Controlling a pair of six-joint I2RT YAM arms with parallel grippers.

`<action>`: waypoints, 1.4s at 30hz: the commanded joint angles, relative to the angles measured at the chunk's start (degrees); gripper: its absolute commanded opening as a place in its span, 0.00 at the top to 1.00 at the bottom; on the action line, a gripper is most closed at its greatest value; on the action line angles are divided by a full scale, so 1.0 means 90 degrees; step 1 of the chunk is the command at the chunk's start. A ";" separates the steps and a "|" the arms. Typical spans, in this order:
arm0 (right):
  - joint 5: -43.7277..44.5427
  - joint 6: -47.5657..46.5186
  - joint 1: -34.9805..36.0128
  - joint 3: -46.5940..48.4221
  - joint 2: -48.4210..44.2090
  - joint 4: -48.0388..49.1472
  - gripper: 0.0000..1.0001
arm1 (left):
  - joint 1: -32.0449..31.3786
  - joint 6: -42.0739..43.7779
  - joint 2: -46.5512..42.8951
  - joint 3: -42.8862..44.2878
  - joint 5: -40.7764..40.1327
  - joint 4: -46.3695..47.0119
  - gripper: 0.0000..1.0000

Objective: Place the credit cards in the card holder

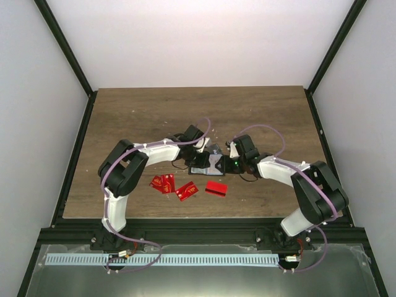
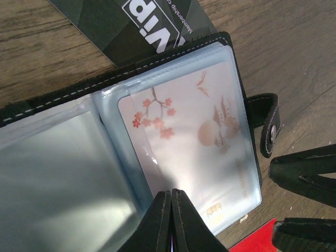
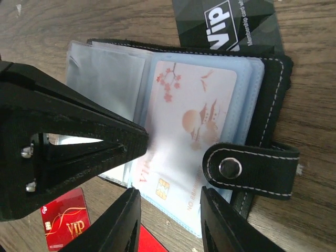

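The black card holder [image 2: 239,68] lies open on the table, its clear sleeves up and its snap strap [image 3: 247,168] out to the side. A white card with a blossom print [image 2: 194,136] sits inside a sleeve. The dark grey VIP card [image 2: 142,26] lies partly under the holder's far edge. My left gripper [image 2: 172,195] is shut, its tips resting on the sleeve over the white card. My right gripper [image 3: 170,210] is open and empty, just off the holder's near edge. Three groups of red cards [image 1: 162,183] [image 1: 187,190] [image 1: 216,187] lie nearer the arm bases.
The holder [image 1: 207,164] sits mid-table between both wrists on the wooden table [image 1: 142,111]. A red VIP card [image 3: 65,220] and another red card [image 3: 152,244] lie close below the right fingers. A black frame [image 1: 74,161] borders the table.
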 commanded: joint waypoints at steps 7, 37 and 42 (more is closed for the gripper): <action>-0.0196 0.0032 -0.0170 -0.0073 0.0142 0.0251 0.62 | -0.0032 0.0100 0.0203 -0.0017 -0.0167 -0.0050 0.96; 0.0002 0.0172 -0.0180 -0.0237 -0.0005 0.0136 0.54 | -0.0033 0.0072 0.0120 -0.0220 -0.0186 0.0002 0.96; -0.0228 0.0261 -0.0178 -0.0315 0.0116 0.0398 0.54 | -0.0031 0.0068 0.0116 -0.0197 -0.0156 0.0012 0.96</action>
